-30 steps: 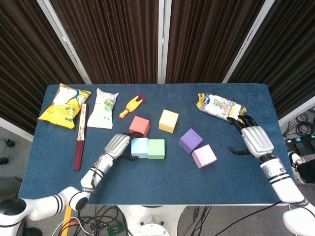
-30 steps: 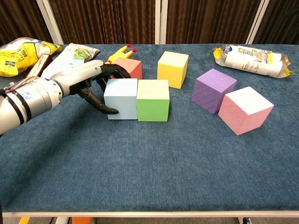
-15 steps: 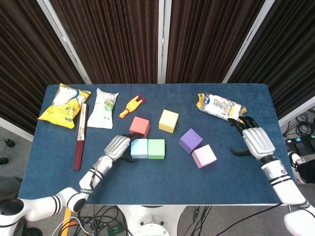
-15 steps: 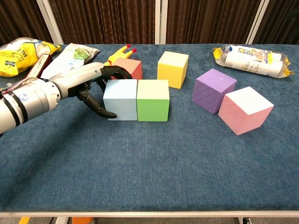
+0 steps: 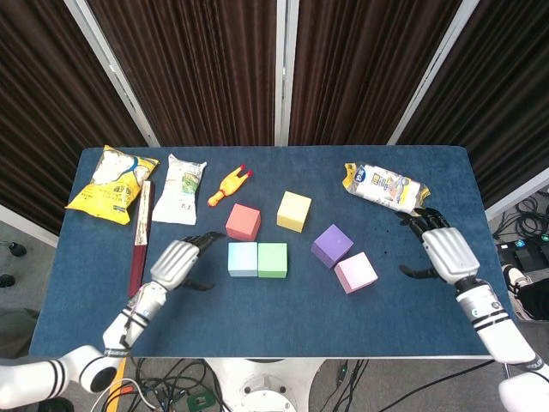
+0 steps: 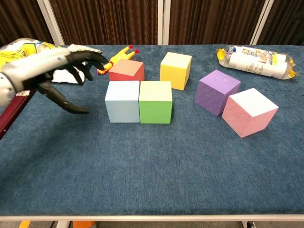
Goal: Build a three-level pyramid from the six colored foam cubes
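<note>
Blue cube (image 6: 122, 101) and green cube (image 6: 155, 101) touch mid-table; red cube (image 6: 126, 70), yellow cube (image 6: 175, 70), purple cube (image 6: 217, 92), pink cube (image 6: 249, 111) unstacked. Left hand (image 6: 57, 71) and right hand (image 5: 442, 251) spread, empty.

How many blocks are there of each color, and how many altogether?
red block: 1
yellow block: 1
light blue block: 1
green block: 1
purple block: 1
pink block: 1
Total: 6 blocks
</note>
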Controlling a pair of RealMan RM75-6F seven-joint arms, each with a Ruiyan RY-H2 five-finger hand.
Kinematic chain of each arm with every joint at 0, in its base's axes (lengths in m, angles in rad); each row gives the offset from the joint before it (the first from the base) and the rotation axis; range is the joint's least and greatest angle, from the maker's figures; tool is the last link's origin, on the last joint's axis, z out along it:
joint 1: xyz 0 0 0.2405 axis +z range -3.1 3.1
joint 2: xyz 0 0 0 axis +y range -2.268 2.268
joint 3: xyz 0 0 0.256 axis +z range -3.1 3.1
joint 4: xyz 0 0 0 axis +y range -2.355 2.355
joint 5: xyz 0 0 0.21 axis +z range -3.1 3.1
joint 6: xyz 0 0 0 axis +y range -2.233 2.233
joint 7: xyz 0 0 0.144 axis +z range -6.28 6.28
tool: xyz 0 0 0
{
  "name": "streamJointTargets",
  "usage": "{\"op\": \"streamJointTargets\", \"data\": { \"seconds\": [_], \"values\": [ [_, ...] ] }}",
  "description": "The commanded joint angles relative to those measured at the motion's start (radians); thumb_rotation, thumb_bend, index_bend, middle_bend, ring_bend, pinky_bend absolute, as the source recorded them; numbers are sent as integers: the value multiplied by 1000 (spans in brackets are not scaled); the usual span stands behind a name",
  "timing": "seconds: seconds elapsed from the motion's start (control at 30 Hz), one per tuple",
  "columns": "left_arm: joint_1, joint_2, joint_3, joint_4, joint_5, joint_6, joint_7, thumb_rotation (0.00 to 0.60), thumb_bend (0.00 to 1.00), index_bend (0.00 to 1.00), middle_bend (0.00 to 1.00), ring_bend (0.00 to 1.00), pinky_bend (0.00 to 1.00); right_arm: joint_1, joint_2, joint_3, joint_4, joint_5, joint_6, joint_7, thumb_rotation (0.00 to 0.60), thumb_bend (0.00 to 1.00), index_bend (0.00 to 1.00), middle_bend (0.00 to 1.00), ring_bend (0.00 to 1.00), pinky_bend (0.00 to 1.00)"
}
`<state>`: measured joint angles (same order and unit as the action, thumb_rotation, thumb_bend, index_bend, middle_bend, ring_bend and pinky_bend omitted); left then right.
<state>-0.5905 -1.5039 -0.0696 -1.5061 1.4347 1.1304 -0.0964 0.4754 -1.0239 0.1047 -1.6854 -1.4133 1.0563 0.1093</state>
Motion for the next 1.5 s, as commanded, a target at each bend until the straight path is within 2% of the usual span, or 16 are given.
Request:
{"op": "streamJointTargets", "data": {
  "seconds": [0.03, 0.23, 0.33, 0.43, 0.73, 1.03, 1.3, 1.5],
  "values": [
    [46, 118, -2, -83, -12, 53, 45, 600, 95, 166, 174, 251, 336, 23, -7, -18, 5, -47, -39, 27, 600, 101, 107, 226, 64, 87],
    [112, 220, -19, -125, -76, 123, 114, 600, 92, 172, 174, 251, 313, 36, -58, -45, 46, -84, -60, 23, 600, 98, 105, 241, 69, 135],
    [143, 247, -28, -139, -109, 148, 112, 600, 90, 172, 174, 251, 295, 41, -92, -51, 71, -67, -81, 21, 600, 36, 105, 244, 70, 138],
    [161, 259, -31, -147, -119, 160, 102, 600, 89, 172, 174, 251, 294, 42, -120, -52, 94, -58, -85, 10, 600, 0, 105, 248, 70, 139],
    [181, 267, -32, -161, -106, 161, 95, 600, 86, 172, 174, 251, 285, 66, -220, -46, 172, -44, -106, 16, 600, 0, 104, 242, 70, 141],
    [193, 273, -38, -170, -94, 159, 72, 600, 82, 172, 174, 251, 284, 79, -275, -57, 225, -73, -101, 42, 600, 17, 118, 247, 70, 141],
    [201, 277, -50, -172, -89, 158, 44, 600, 82, 172, 174, 251, 285, 65, -308, -77, 261, -114, -51, 79, 600, 73, 207, 295, 92, 143],
    [206, 281, -56, -171, -89, 156, 28, 600, 82, 173, 174, 251, 285, 43, -338, -79, 303, -144, 22, 116, 600, 181, 382, 395, 166, 181]
  ]
}}
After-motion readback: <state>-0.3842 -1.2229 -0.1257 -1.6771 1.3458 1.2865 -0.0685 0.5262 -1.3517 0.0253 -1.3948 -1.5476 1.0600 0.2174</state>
